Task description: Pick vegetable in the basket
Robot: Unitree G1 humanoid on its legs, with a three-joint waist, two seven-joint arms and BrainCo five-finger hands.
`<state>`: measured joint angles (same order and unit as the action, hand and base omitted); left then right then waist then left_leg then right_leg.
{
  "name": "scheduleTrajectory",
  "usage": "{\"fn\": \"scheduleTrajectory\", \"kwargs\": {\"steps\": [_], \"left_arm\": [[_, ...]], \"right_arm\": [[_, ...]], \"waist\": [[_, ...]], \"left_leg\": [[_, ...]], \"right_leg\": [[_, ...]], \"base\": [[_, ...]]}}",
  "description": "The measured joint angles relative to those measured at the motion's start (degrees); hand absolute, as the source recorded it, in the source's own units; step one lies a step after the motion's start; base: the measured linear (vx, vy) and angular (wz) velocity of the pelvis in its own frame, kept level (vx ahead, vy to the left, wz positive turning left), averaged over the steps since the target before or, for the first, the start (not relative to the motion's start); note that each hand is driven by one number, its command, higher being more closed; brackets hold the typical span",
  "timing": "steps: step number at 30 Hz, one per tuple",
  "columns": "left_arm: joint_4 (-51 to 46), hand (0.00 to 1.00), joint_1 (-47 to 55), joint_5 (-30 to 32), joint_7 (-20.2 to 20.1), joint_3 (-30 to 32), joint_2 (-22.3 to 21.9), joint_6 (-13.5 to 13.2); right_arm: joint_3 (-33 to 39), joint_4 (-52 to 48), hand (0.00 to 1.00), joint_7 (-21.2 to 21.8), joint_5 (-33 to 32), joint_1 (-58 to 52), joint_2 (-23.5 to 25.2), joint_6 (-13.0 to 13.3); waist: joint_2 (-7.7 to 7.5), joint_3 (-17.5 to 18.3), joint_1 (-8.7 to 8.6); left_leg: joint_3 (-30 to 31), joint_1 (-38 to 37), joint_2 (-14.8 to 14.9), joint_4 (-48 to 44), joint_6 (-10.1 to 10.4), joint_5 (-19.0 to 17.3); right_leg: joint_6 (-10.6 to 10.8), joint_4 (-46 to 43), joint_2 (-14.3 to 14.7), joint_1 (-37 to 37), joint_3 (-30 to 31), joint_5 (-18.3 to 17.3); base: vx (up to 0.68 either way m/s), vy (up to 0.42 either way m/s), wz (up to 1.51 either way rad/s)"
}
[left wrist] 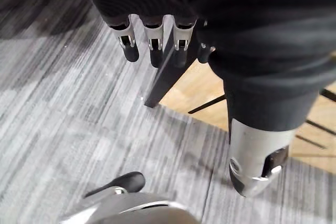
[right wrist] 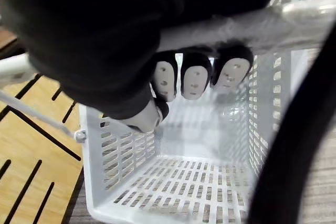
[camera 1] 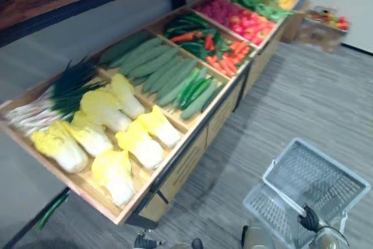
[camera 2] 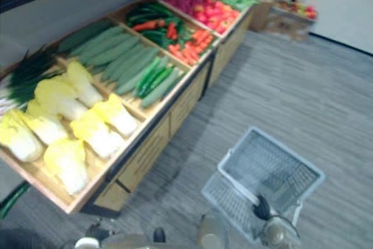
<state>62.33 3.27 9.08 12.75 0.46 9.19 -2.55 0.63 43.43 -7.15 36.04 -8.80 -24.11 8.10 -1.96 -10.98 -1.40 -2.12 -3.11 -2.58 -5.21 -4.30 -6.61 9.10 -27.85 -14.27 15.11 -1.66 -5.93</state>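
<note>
Reaching for a vegetable appears to be the step in hand, since the basket (camera 1: 317, 176) is empty. It hangs low above the floor (left wrist: 63, 103), near the front edge of the bench (camera 1: 192, 134) and off toward its cucumber end.

The cabbages (camera 1: 140, 144) lie nearest, along the front edge at the near corner. The leeks (camera 1: 58, 97) lie behind them, the cucumbers (camera 1: 157, 68) in the next compartment, and the carrots (camera 1: 224, 51) further along.

A cabbage at the front edge is probably the easiest choice, because nothing lies on top of it. It should be taken round its firm white lower part, as the leafy yellow top would likely give under the fingers. The basket is best held level and brought close under the bench edge, so that the carry across is short.

The right hand (right wrist: 195, 80) is clamped on the basket's handle (right wrist: 262, 24), fingers curled over the bar and thumb beneath it. The left hand (left wrist: 152, 38) hangs beside the bench, pointing at the floor with fingers straight and relaxed. It holds and touches nothing, and so is free to make the pick.
</note>
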Motion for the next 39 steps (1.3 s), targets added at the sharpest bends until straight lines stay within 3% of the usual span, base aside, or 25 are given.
{"fn": "scheduleTrajectory", "kwargs": {"steps": [4, 6, 7, 9, 10, 12, 13, 16, 17, 18, 20, 22, 24, 27, 30, 33, 39], "left_arm": [[0.45, 0.0, -0.89, -0.03, 0.57, 0.72, 0.0, -0.06], [1.07, 0.0, -0.61, -0.62, 0.57, 2.1, 0.56, -0.07], [1.92, 0.0, -1.13, -2.01, 0.61, 3.14, 1.34, -0.01], [3.13, 0.0, -1.66, -2.92, 0.59, 5.5, -0.89, -0.07], [3.41, 0.0, -1.25, -3.97, 0.67, 7.49, -1.34, -0.08], [3.6, 0.0, -0.38, -4.54, 0.72, 10.66, -1.87, -0.08], [3.63, 0.0, 0.32, -4.78, 0.73, 12.72, -2.69, -0.06], [3.61, 0.0, 0.83, -6.75, 0.68, 13.96, -3.02, 0.04], [3.49, 0.0, 0.84, -6.74, 0.75, 13.78, -3.02, 0.04], [3.34, 0.0, 0.3, -6.74, 0.86, 13.08, -3.1, 0.07], [1.41, 0.0, 0.35, -6.74, 1.71, 12.85, -3.38, 0.14], [-2.91, 0.0, 0.72, -6.74, 3.26, 13.47, -4.02, 0.13], [-12.88, 0.0, 1.51, -6.81, 7.59, 14.02, -5.88, -0.13], [-24.51, 0.0, 2.28, -5.8, 12.07, 13.96, -6.94, -1.76], [-32.66, 0.0, 2.37, 0.79, 18.9, 13.99, -6.73, -3.85], [-39.26, 0.0, 2.11, 5.64, 23.63, 13.86, -6.76, -4.25], [-50.64, 0.0, 0.27, 7.59, 26.84, 13.1, -6.73, -4.44]], "right_arm": [[6.64, 6.4, 1.0, -0.19, -1.42, 0.61, 1.94, -0.39], [9.73, 9.47, 1.0, -0.2, -2.66, -0.05, 3.15, -0.41], [11.79, 11.33, 1.0, -0.17, -3.39, -0.57, 3.83, -0.43], [16.39, 13.94, 1.0, -0.56, -4.79, 1.43, 2.97, -2.53], [16.99, 15.34, 1.0, -0.59, -5.2, 2.86, 2.52, -3.16], [16.9, 16.12, 1.0, -0.37, -5.66, 3.95, 2.53, -3.35], [16.87, 15.95, 1.0, -0.25, -5.72, 4.48, 2.63, -2.69], [16.89, 15.74, 1.0, -0.25, -6.89, 4.59, 2.8, -2.04], [16.93, 15.42, 1.0, -0.4, -7.28, 4.36, 2.81, -1.96], [16.92, 15.23, 1.0, -0.94, -7.4, 4.24, 2.85, -1.93], [16.83, 15.01, 1.0, -1.45, -7.55, 3.43, 3.63, -1.74], [16.79, 13.76, 1.0, -1.76, -7.62, 2.26, 4.61, -1.55], [16.94, 13.29, 1.0, -2.95, -7.98, 1.04, 5.47, -1.59], [17.07, 13.24, 1.0, -4.63, -8.55, -0.56, 7.38, -1.51], [17.12, 13.24, 1.0, -6.69, -9.8, -1.55, 8.85, -1.19], [17.01, 13.43, 1.0, -7.37, -10.07, -1.69, 9.7, -1.04], [16.1, 13.75, 1.0, -8.01, -9.46, -1.6, 9.71, 0.1]], "waist": [[-0.14, -0.01, 0.27], [-1.91, 0.41, 0.23], [-3.43, 0.28, 0.14], [0.56, 0.51, 0.22], [1.69, 0.55, 0.26], [1.94, 0.6, 0.63], [2.05, 0.66, 0.86], [1.29, 0.19, 0.49], [1.02, -0.12, 0.05], [1.8, -0.39, -0.09], [2.64, -0.25, -0.13], [3.74, -0.14, 0.05], [4.95, -0.04, 0.04], [3.99, -0.13, 0.14], [3.9, 0.0, -0.1], [3.97, 0.04, -0.05], [3.95, 0.05, -0.19]], "left_leg": [[9.74, 0.05, 2.14, -0.97, 4.43, -2.21], [14.52, 0.54, 2.81, -1.18, 7.47, -3.35], [17.87, 1.0, 3.09, -0.81, 9.79, -4.02], [16.41, 3.86, 8.92, -0.15, 13.22, -0.54], [15.18, 3.88, 11.46, 1.91, 14.87, 2.06], [14.62, 3.6, 13.31, 3.91, 16.19, 5.65], [13.0, 3.97, 13.89, 4.07, 15.75, 8.61], [6.59, 4.68, 13.86, 4.08, 13.77, 13.68], [0.25, 5.01, 13.95, 4.04, 12.62, 14.53], [-6.72, 5.2, 14.22, 3.34, 12.24, 14.16], [-11.02, 5.48, 13.88, 3.35, 11.49, 13.53], [-11.11, 5.72, 13.91, 5.56, 11.78, 13.05], [-10.93, 6.12, 13.82, 7.79, 11.61, 10.53], [-11.02, 6.08, 12.51, 8.13, 10.87, 10.07], [-11.83, 5.82, 10.99, 8.05, 10.13, 10.05], [-12.81, 5.44, 10.18, 8.12, 10.02, 9.99], [-13.36, 3.8, 10.45, 8.44, 10.02, 9.97]], "right_leg": [[0.04, 13.99, 0.39, -2.28, 7.68, 0.71], [1.1, 16.35, -0.74, -3.83, 7.66, 2.67], [5.35, 16.2, -2.38, -4.64, 4.44, 3.72], [1.67, 14.74, 1.69, -4.52, -2.28, 2.41], [-0.02, 13.74, 3.55, -4.48, -4.45, 1.42], [-1.67, 12.6, 5.3, -4.49, -6.1, 0.47], [-3.13, 11.83, 5.75, -4.69, -7.65, -0.44], [-4.7, 11.84, 5.01, -6.18, -10.84, -1.51], [-5.26, 12.1, 4.66, -6.53, -12.63, -1.98], [-5.51, 12.14, 4.66, -7.16, -13.96, -2.39], [-5.03, 12.91, 4.9, -7.78, -15.07, -2.85], [-4.26, 14.27, 6.03, -7.59, -15.59, -2.31], [-3.63, 14.36, 6.32, -6.77, -16.1, -1.74], [-3.09, 16.18, 5.56, -7.55, -15.53, -0.15], [-2.3, 17.28, 4.37, -7.7, -14.36, 1.15], [-2.26, 18.83, 4.36, -7.96, -13.04, 2.51], [-2.71, 20.76, 5.19, -9.31, -11.5, 3.39]], "base": [[0.32, -0.432, 1.35], [0.24, -0.635, 1.39], [0.13, -0.57, 1.42], [0.14, -0.53, 1.28], [0.13, -0.524, 0.77], [0.07, -0.448, 0.44], [0.04, -0.343, 0.39], [-0.01, -0.252, 0.58], [-0.1, -0.149, 0.71], [-0.11, -0.117, 0.68], [-0.12, -0.027, 0.45], [-0.1, 0.04, 0.29], [-0.04, 0.123, 0.24], [0.02, 0.108, 0.06], [0.09, 0.111, -0.11], [0.12, 0.057, -0.21], [0.06, 0.005, -0.15]]}}
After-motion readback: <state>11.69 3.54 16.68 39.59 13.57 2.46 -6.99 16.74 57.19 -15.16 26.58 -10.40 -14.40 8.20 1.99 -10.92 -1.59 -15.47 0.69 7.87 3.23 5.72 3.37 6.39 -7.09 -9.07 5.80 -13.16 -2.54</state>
